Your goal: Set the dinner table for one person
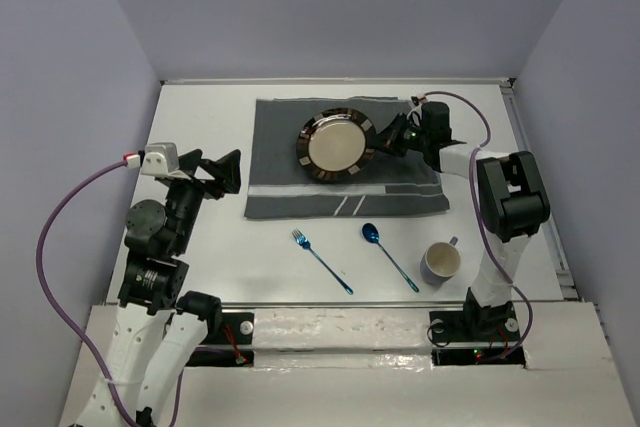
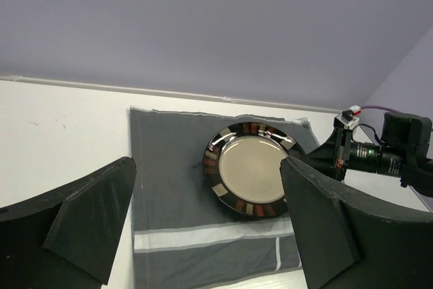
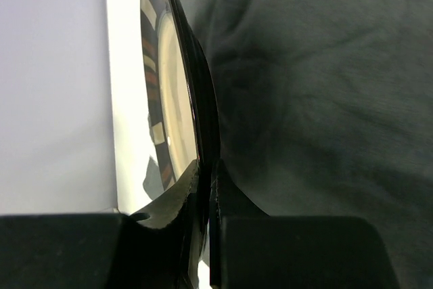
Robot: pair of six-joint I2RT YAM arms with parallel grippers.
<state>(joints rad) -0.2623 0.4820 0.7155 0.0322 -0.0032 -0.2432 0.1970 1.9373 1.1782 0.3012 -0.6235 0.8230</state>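
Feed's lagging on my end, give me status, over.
Right gripper shut on plate rim, plate just above placemat. Left gripper open, beside placemat. Fork, spoon, mug on table, nearside; nothing blocking.

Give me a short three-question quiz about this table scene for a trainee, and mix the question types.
1. True or false: the right gripper is shut on the rim of the round black-rimmed plate with a beige centre.
2. Which lies nearest the white ceramic mug? A: the blue metal fork. B: the blue metal spoon. C: the plate.
3. Fill in: the left gripper has its jaws ____, holding nothing.
Key: 1 true; 2 B; 3 open.
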